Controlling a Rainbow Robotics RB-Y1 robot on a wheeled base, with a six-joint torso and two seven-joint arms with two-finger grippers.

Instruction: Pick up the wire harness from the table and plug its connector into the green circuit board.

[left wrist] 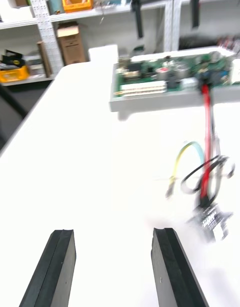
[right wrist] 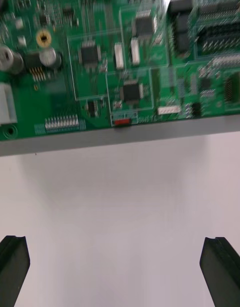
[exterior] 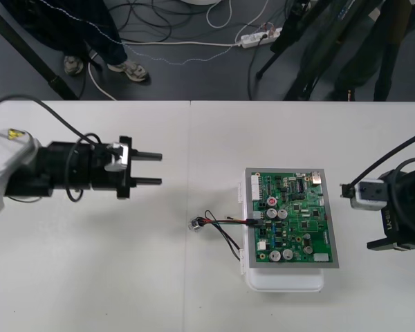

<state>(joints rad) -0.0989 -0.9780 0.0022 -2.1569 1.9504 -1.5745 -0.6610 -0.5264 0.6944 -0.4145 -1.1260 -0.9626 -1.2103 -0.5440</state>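
Left fingers (exterior: 149,157) and right fingers (right wrist: 14,269) apart, empty, harness (exterior: 225,222) wires red, black, green, from board (exterior: 301,207) to metal socket (exterior: 195,224)

No legible words or numbers.

Yellow triangular warning sticker (exterior: 14,131) on white shell of left arm (exterior: 3,162), 9 o'clock from green circuit board (exterior: 290,218); symbol inside too small to tell.

White silkscreen print on board beside small red component (right wrist: 122,121): blurred, unreadable.

Dark tag (left wrist: 212,222) at end of thin-wired harness (left wrist: 206,152): pale marks, unreadable.
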